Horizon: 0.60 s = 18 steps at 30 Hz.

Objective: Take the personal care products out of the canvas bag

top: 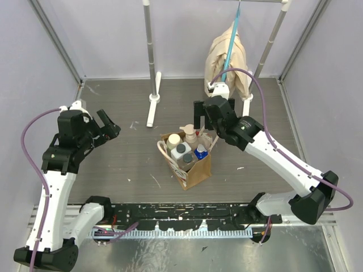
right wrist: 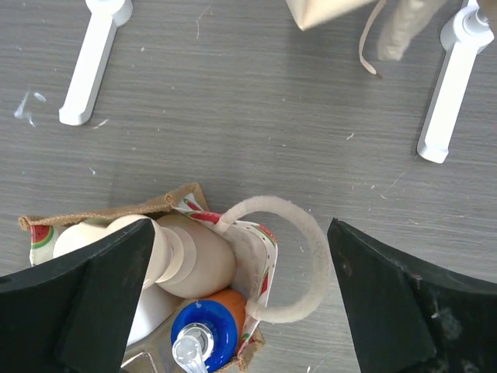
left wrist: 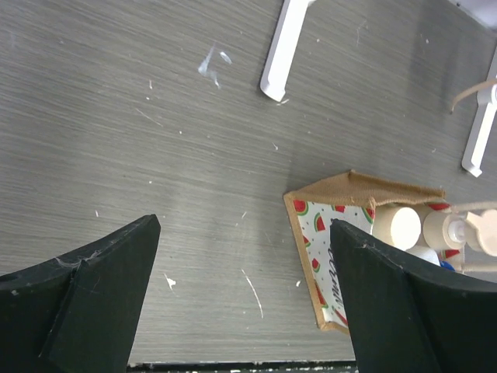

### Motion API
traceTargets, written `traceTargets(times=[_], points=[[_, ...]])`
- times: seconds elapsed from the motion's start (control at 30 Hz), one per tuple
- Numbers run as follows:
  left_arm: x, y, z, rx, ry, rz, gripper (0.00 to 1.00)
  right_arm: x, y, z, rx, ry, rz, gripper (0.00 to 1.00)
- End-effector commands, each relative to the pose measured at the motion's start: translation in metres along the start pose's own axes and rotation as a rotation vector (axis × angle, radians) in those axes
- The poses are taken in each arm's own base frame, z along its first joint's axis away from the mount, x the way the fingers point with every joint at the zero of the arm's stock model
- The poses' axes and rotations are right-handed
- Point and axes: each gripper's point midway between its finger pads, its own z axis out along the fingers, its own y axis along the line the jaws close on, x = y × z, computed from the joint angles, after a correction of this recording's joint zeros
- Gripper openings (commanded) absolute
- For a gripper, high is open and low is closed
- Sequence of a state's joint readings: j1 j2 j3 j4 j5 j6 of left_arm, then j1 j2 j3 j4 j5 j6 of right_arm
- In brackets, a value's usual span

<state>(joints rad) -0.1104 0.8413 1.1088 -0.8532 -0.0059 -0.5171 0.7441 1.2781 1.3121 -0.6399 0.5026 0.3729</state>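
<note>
Grey surface [top: 125, 170] carries the canvas bag [top: 195, 170] at centre, personal care products [top: 184, 148] all inside it; first extraction appears pending, right fingers [right wrist: 85, 303] apart above the bag mouth, left fingers [left wrist: 85, 303] apart and well aside; next move calls for descending onto one bottle top.

I have the canvas bag [top: 195, 170] at the middle of the table [top: 113, 170], with the bottles [top: 181, 150] upright in it and the pump bottle [top: 190, 135] at its 12 o'clock side. The left end effector [top: 112, 127] is at the bag's 10 o'clock, well apart. The right end effector [top: 211, 116] is near at 1 o'clock, with the draped cloth [top: 218, 56] behind it.
</note>
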Motion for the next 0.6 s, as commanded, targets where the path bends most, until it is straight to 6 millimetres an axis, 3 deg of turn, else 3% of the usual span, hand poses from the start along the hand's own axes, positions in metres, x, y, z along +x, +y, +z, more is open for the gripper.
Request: traceTargets(times=[0.0, 0.27, 0.57], points=[[0.012, -0.009, -0.005, 0.057, 0.065, 0.028, 0.99, -0.005, 0.004, 0.000, -0.007, 0.010, -0.002, 1.00], [0.015, -0.013, -0.005, 0.044, 0.123, 0.073, 0.99, -0.022, -0.054, 0.006, 0.154, -0.016, 0.041, 1.00], [0.029, -0.028, 0.010, 0.079, 0.201, 0.107, 0.99, -0.006, -0.092, 0.010, 0.175, 0.087, 0.069, 1.00]])
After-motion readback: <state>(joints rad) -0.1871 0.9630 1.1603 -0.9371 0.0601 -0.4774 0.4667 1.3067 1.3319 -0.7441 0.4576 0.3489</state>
